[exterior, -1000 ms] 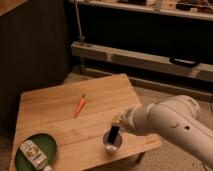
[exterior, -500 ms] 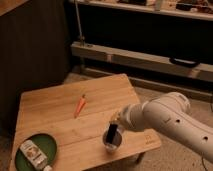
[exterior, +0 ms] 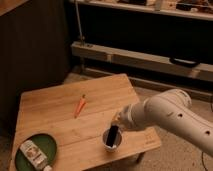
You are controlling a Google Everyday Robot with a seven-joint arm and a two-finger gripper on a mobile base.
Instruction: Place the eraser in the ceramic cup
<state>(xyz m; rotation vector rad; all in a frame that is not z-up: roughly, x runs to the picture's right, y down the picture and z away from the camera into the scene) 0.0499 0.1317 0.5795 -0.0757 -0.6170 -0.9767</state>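
On the near right part of the wooden table (exterior: 60, 107), the robot's pale arm (exterior: 170, 117) reaches in from the right, its claw (exterior: 117, 121) hanging just above the ceramic cup (exterior: 111, 141); whether the claw is apart or clamped on anything I cannot tell. At the near left corner sits a green plate (exterior: 46, 145) carrying a small packaged item (exterior: 31, 152), well apart from the cup. An orange carrot (exterior: 80, 105) lies near the middle of the table, also clear of the cup. The eraser (exterior: 113, 135) stands tilted in the cup's mouth, its lower end inside the dark interior and its upper end leaning up towards the claw. By my judgement the task is close to finished: the eraser is already over and partly within the cup, and what is left is to let go, if that is not done, and draw the arm away. The packaged item bears a label, but no writing on it can be read
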